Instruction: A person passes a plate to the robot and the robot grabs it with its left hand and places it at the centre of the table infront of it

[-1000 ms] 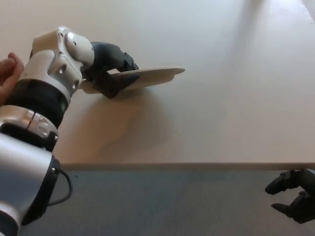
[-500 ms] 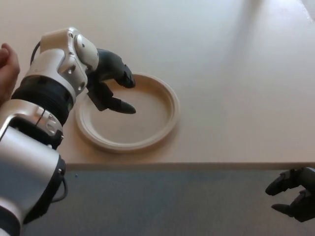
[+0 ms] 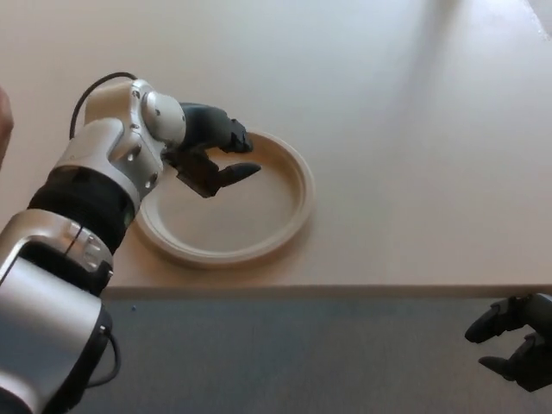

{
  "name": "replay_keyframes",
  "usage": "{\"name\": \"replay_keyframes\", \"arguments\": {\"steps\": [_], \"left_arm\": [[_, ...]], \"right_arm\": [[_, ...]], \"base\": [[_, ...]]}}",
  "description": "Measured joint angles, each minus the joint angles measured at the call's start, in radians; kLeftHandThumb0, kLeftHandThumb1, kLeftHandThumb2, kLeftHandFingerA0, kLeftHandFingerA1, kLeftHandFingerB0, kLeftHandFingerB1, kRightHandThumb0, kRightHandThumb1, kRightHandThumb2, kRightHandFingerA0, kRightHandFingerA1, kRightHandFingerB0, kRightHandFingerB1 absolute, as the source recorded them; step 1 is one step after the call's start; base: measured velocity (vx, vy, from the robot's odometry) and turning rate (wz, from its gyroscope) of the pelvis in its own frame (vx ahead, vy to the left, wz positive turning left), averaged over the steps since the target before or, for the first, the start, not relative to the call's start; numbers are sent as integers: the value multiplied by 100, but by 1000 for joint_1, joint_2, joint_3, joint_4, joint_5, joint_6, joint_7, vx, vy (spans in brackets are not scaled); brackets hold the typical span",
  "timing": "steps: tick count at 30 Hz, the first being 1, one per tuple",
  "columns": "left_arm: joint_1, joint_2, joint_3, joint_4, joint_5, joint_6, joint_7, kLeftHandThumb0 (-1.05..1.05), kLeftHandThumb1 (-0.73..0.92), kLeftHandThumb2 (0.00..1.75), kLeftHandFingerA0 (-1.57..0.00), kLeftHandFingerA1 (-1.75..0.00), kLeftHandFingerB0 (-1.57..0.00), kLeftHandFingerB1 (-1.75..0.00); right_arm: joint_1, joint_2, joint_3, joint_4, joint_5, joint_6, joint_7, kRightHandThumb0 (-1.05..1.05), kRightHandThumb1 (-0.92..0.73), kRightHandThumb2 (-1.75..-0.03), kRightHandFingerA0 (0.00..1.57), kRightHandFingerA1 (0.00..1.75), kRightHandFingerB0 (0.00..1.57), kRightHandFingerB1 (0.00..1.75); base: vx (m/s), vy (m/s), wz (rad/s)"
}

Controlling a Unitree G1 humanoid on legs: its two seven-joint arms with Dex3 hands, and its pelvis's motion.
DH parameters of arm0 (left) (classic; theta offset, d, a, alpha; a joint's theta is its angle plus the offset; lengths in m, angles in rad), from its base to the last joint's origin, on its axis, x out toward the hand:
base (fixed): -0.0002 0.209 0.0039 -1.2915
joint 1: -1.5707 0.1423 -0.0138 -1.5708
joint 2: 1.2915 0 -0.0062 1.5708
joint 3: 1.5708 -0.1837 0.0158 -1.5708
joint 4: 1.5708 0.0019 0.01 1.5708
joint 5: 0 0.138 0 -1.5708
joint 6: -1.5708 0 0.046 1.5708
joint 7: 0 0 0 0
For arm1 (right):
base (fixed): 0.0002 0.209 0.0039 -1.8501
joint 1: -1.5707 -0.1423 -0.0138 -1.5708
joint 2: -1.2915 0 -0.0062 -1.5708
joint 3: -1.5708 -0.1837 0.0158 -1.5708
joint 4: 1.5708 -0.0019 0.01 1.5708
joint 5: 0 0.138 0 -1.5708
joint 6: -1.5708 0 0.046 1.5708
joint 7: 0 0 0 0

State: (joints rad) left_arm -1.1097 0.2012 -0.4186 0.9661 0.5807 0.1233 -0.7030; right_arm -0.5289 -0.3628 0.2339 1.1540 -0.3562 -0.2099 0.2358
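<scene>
A round cream plate point(image 3: 259, 216) lies flat on the beige table point(image 3: 405, 147), near its front edge and left of the middle. My left hand point(image 3: 213, 155) hovers over the plate's upper left part, open, fingers spread and holding nothing. My right hand point(image 3: 517, 341) hangs low at the bottom right, below the table edge, with its fingers loosely curled and nothing in them.
A person's hand point(image 3: 3, 129) shows at the far left edge. Grey floor point(image 3: 293, 354) runs below the table's front edge. A black cable point(image 3: 99, 86) loops off my left forearm.
My left hand has let go of the plate, which went from tilted in the air to flat on the table. The hand has lifted off it slightly and the person's hand has drawn back left.
</scene>
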Motion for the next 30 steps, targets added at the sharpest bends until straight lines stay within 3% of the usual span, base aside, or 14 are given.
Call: {"name": "replay_keyframes", "arguments": {"steps": [1, 2, 4, 5, 12, 13, 14, 16, 22, 24, 25, 27, 29, 30], "left_arm": [[12, 5, 12, -23, -3, -11, 21, -95, 83, 123, -2, -36, 0, -7], [21, 10, 21, -46, -5, -20, 38, -92, 74, 115, -22, -31, 0, -13], [45, 20, 46, -100, -10, -35, 65, -90, 73, 111, -10, -33, 0, -14], [56, 24, 61, -135, -14, -41, 74, -94, 76, 118, -11, -39, 0, -11], [153, 34, 193, -431, -53, -71, 123, -86, 66, 99, -14, -42, -3, -24], [169, 33, 209, -473, -57, -72, 126, -81, 62, 96, -14, -44, 0, -21], [171, 33, 211, -478, -58, -73, 126, -74, 71, 61, -23, -31, -4, -25], [220, 25, 247, -588, -76, -77, 133, -60, 45, 74, -18, -42, -5, -31], [332, -8, 303, -802, -107, -78, 143, -20, 55, 56, -35, -35, -16, -30], [376, -17, 319, -869, -120, -78, 144, -14, 38, 84, -27, -54, -9, -47], [415, -25, 330, -923, -130, -78, 144, -17, 54, 56, -37, -37, -22, -30], [454, -33, 340, -973, -139, -78, 145, -17, 38, 85, -29, -55, -10, -47], [518, -47, 358, -1049, -157, -78, 145, -15, 36, 84, -28, -55, -12, -48], [541, -50, 363, -1075, -163, -78, 146, -17, 51, 55, -40, -38, -29, -31]], "right_arm": [[0, 0, 0, 0, 0, 0, 0, -52, -55, -56, 73, 67, 55, 52], [0, 0, 0, 0, 0, 0, 0, -49, -41, -89, 71, 76, 44, 61], [0, 0, 0, 0, 0, 0, 1, -50, -41, -88, 72, 77, 45, 61], [0, 0, 0, 0, 0, 1, 1, -54, -57, -57, 71, 65, 54, 49], [2, 1, 0, 0, 0, 1, 2, -54, -57, -57, 75, 69, 55, 52], [2, 1, 0, 0, 0, 1, 2, -49, -41, -89, 74, 77, 44, 60], [2, 1, 0, 0, 0, 1, 2, -53, -57, -57, 73, 66, 54, 50], [4, 1, 0, 0, 0, 1, 2, -53, -58, -57, 75, 67, 55, 51], [6, 2, 0, 0, 1, 1, 2, -53, -57, -56, 75, 67, 57, 52], [7, 2, 0, 0, 1, 1, 2, -53, -57, -56, 76, 68, 57, 52], [8, 2, 0, 0, 2, 1, 2, -52, -57, -56, 76, 68, 58, 52], [8, 3, 0, 0, 2, 1, 2, -54, -58, -56, 74, 68, 57, 52], [9, 3, 0, 0, 3, 1, 2, -54, -58, -56, 76, 69, 57, 52], [10, 4, 0, 0, 3, 1, 2, -55, -58, -57, 75, 68, 56, 52]], "base": [[0, 0, 0], [0, 0, 0], [0, 0, 0], [0, 0, 0], [0, 0, 0], [0, 0, 0], [0, 0, 0], [0, 0, 0], [0, 0, 0], [0, 0, 0], [0, 0, 0], [0, 0, 0], [0, 0, 0], [0, 0, 0]]}}
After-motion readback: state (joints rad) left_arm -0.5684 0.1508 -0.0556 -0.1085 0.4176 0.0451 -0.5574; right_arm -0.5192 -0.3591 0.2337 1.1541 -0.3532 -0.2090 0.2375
